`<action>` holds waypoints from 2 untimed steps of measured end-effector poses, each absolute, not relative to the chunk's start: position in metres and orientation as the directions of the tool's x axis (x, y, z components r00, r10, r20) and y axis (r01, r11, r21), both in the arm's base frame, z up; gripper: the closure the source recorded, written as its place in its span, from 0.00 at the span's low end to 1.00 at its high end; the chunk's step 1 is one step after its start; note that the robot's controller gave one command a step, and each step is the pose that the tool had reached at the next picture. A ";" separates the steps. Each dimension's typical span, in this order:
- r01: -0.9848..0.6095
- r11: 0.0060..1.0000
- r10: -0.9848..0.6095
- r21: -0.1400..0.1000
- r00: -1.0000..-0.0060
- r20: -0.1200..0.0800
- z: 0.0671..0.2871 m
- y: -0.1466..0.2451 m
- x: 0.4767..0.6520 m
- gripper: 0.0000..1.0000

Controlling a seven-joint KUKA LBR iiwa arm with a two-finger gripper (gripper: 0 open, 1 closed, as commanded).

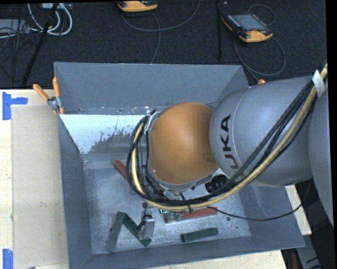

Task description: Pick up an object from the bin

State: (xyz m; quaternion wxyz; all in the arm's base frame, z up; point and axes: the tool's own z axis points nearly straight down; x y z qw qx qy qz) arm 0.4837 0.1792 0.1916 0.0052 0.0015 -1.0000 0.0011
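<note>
A grey metal bin [150, 90] seen from above, with a large grey robot arm [268, 139] reaching in from 3 o'clock. A rounded orange cover [180, 142] on the wrist, looped with black cables, hides much of the bin floor.

Below the cover, the gripper [146, 221] sits low over the floor at about 7 o'clock. I cannot tell whether it is open or closed, and nothing shows in its hold. Just beside it at 8 o'clock lies a dark grey-green angled piece [113, 237], shaped like an upturned V. The gripper is at the tip of its right leg, but I cannot tell if they touch.

To my eye the pick is not yet made, so grasping and lifting remain.

Other things lie flat on the floor:
- a dark green bar [199, 234] at 5 o'clock
- a small green thing [172, 215] just right of the gripper
- a red strip [121, 167] peeking out at 10 o'clock

The floor is speckled dull metal, and the sloping back wall is scuffed pale. Beyond the bin at 12 o'clock, dark carpet [170, 32] carries loose cables [54, 19] and an orange-and-black device [247, 26].
</note>
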 end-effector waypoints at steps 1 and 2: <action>0.033 0.999 0.033 -0.003 -0.999 0.009 0.066 0.195 0.500 0.00; 0.256 0.967 0.256 -0.002 -0.967 0.000 0.077 0.130 0.526 0.00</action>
